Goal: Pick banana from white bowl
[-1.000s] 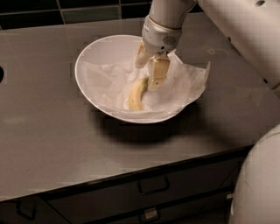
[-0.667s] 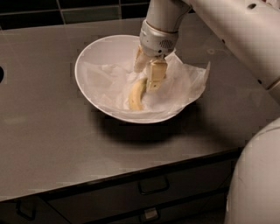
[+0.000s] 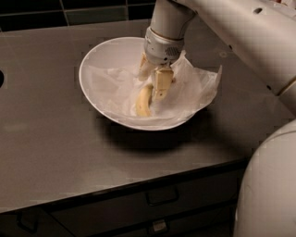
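Note:
The pale-yellow banana point(image 3: 143, 102) lies on crumpled white paper inside the large white bowl point(image 3: 95, 62) on the grey counter. My gripper point(image 3: 154, 79) reaches down into the bowl from above, at the banana's upper end. Its two tan fingers point(image 3: 162, 83) stand apart, one on each side of that end, which is hidden behind them. The banana rests on the paper and is not lifted. The white arm comes in from the upper right.
The paper lining point(image 3: 203, 88) sticks out over the bowl's right rim. The counter's front edge point(image 3: 138, 183) runs above dark drawers with handles. A dark tiled wall point(image 3: 69, 14) stands behind. The robot's white body point(image 3: 270, 185) fills the lower right.
The gripper has shifted slightly left and lower onto the banana's upper end. The banana and the bowl have not moved.

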Available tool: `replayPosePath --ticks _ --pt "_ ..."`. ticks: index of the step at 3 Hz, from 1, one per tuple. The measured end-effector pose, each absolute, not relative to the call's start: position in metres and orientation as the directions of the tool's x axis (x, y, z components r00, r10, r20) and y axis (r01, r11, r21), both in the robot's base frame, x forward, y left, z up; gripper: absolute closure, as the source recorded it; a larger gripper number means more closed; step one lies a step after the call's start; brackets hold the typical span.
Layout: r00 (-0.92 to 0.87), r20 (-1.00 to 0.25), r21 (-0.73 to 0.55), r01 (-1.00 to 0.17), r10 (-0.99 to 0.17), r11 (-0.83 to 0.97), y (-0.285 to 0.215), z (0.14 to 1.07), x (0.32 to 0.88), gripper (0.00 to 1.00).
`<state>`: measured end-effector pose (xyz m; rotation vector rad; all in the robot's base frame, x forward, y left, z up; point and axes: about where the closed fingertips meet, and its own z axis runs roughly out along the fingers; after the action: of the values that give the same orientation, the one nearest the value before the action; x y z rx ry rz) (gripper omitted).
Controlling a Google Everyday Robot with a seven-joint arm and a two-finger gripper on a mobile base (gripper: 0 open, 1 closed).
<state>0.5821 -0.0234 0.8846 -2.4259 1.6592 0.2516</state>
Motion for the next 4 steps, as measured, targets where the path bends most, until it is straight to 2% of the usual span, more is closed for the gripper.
replayPosePath --ticks 3,4 --pt "0.375 -0.237 -0.042 -0.926 -0.896 -0.376 -0.020 0.874 0.580 0.46" --pt "0.382 -0.233 -0.036 -0.922 -0.894 -0.385 -0.017 0.870 0.580 0.45"
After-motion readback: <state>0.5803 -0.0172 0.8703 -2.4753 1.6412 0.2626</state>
